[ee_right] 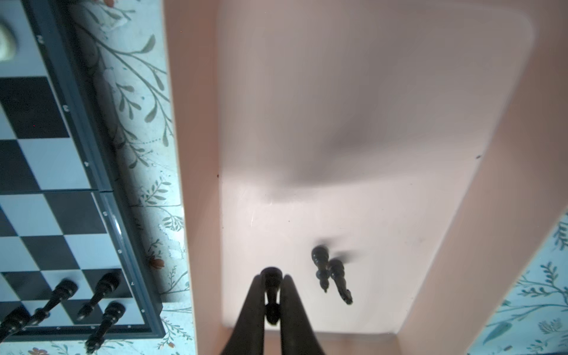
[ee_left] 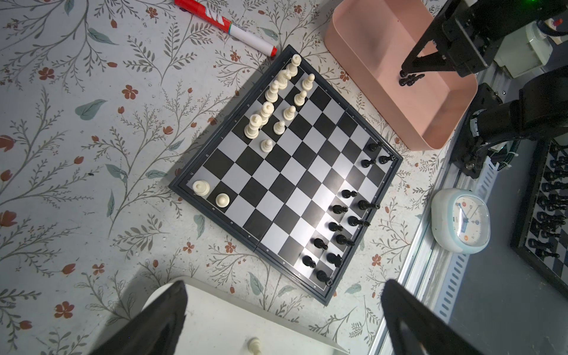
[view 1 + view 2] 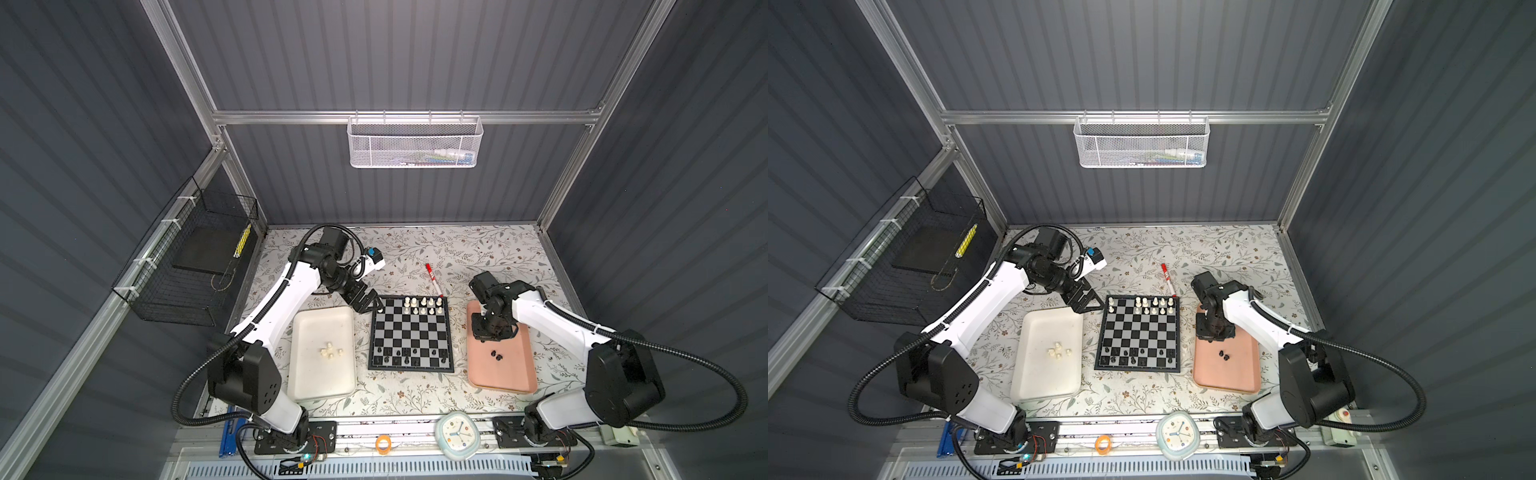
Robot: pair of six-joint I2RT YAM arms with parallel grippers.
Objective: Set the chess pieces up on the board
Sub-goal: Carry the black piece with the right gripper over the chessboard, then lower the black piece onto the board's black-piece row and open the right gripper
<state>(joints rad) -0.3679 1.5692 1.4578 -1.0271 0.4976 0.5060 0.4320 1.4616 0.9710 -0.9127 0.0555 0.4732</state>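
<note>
Right gripper point(image 1: 272, 276) closed on a small black plastic chess piece point(image 1: 271, 285) inside the pink rectangular tray point(image 1: 196, 153).
The piece's long axis seems to run along the fingers point(image 1: 252, 307); two more black pieces point(image 1: 333, 273) lie just beside this gripper. The black-and-silver checked board point(image 1: 30, 104) is past the tray wall, toward the left gripper point(image 2: 284, 284), which stands wide open and empty. The print on the red-and-white marker point(image 2: 227, 26) is too small to read.

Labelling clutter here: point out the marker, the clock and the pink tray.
marker point(image 3: 433, 279), in a top view, middle of its barrel.
clock point(image 3: 458, 435), in a top view, centre of its face.
pink tray point(image 3: 503, 373), in a top view, bare floor of it.
</note>
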